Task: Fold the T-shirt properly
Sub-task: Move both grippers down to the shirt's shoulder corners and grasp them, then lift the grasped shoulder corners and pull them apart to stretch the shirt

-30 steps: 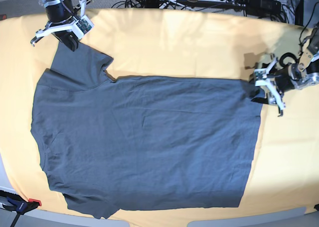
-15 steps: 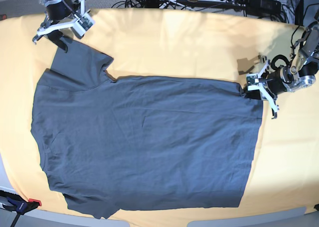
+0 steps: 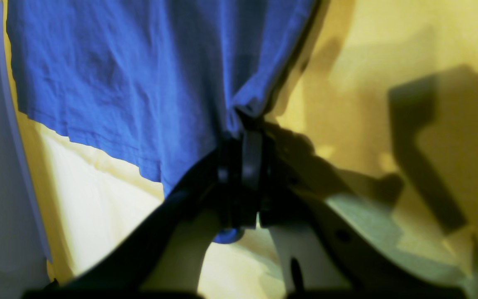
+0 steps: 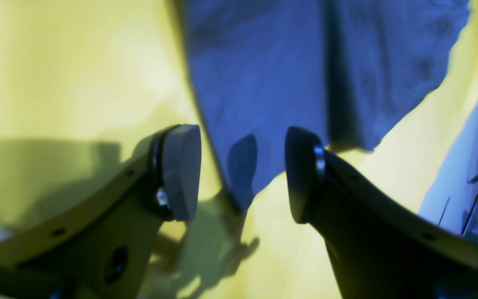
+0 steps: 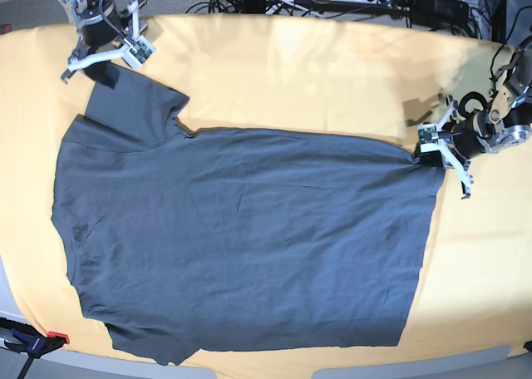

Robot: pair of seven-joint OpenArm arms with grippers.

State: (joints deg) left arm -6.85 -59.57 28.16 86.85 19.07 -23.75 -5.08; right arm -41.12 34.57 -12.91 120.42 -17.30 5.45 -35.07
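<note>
Base view: compared with a second ago, the right gripper (image 5: 106, 53) at 11 o'clock has been lowered over the upper sleeve of the T-shirt (image 5: 241, 238), and its fingers (image 4: 179, 171), then clenched on the sleeve tip, are now spread apart with nothing between them. The left gripper (image 5: 439, 152) at 3 o'clock, whose fingers were spread a second ago, is now clenched on the upper hem corner, and the corner has been drawn slightly toward 3 o'clock, so that the fabric is puckered there. In the left wrist view the pinched cloth is seen gathered into the closed fingers (image 3: 250, 166). The T-shirt is laid flat on the counter (image 5: 291, 71), which is covered by a pale orange-yellow cloth (image 5: 332, 80). Its long axis is run from 9 o'clock to 3 o'clock: the shoulder end is pointed toward 9 o'clock and the hem toward 3 o'clock, with one sleeve reaching toward 11 o'clock and the other toward 7 o'clock.
</note>
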